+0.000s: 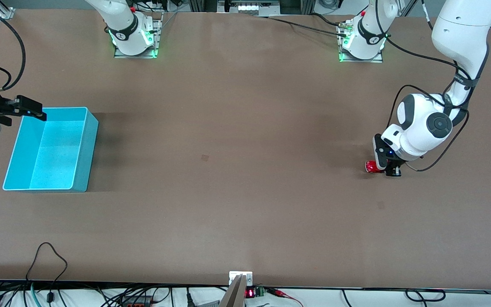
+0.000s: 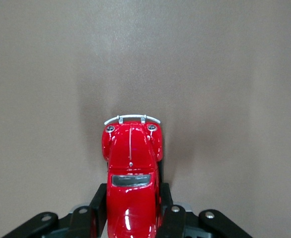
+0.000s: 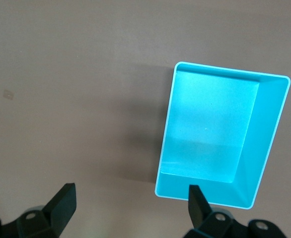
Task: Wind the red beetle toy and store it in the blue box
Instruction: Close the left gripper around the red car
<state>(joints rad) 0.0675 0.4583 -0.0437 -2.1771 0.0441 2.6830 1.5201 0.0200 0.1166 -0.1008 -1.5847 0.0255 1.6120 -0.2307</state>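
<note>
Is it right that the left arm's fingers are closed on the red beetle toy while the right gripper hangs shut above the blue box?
Not quite. The right gripper is open, its fingers spread wide in the right wrist view, over the blue box edge. The left gripper does clamp the red beetle toy.

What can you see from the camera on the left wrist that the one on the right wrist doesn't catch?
Only the left wrist view shows the red beetle toy, its sides pressed between the left gripper fingers, silvery bumper pointing away from the camera. Only the right wrist view shows the blue box, nothing in it, with the right gripper open above the table beside it. Both show the same plain brown table.
</note>
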